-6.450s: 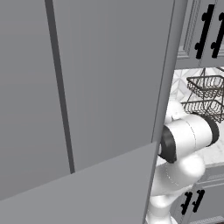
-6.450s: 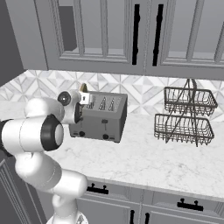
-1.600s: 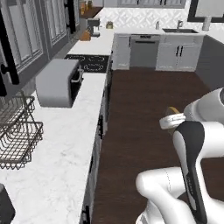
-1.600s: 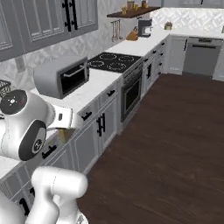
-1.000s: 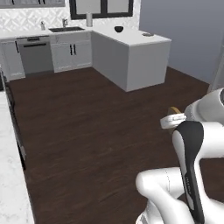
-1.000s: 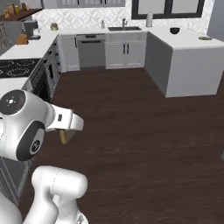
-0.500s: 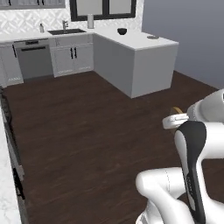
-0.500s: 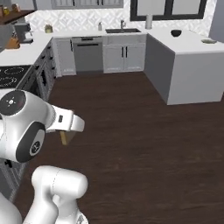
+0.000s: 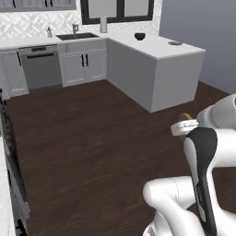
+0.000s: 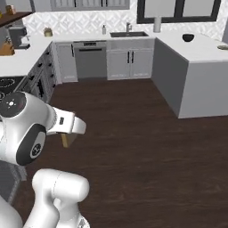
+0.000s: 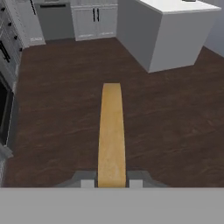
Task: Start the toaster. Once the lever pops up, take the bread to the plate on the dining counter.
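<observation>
In the left base view, a wide stretch of dark wood floor lies open from the left edge to the middle of the frame. Along the upper left runs a wall tabletop with a dishwasher below it and a sink set in it. Right of centre in the upper part of the frame stands the dining counter, a white slab on plain grey sides, its near corner pointing toward the camera. On this tabletop a small dark bowl sits toward the back, and the plate lies near the right edge, well apart from the bowl. The floor around the counter's near corner is bare.

In the right base view the same floor spreads through the middle of the frame, with the counter at the upper right and the bowl on top of it. A stove top shows at the left edge.

In the hand view the bread runs edge-on up the middle of the frame, a narrow tan strip rising from between the two fingertips. The hand is closed tight on the slice, one fingertip against each flat face. In the left base view the bread peeks out as a small tan patch at the right, just above the white hand. The slice hangs over bare floor, well apart from the plate.
</observation>
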